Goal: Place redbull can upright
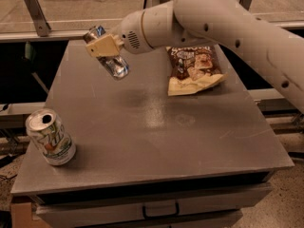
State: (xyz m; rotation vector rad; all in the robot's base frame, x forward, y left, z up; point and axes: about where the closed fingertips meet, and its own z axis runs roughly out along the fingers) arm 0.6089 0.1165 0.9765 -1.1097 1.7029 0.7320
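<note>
The redbull can (117,67) hangs tilted above the bench (156,127), left of the chip bag (194,68); my end effector (102,45) grasps its middle, hiding that part; the soda can (50,137) stands well left of the bag.

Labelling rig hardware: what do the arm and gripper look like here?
Arm: smooth off-white rounded shells, small dark dots along the links, a round perforated grille near the wrist. No cables visible. Gripper, over the far-left of the table: blocky tan fingers.
</note>
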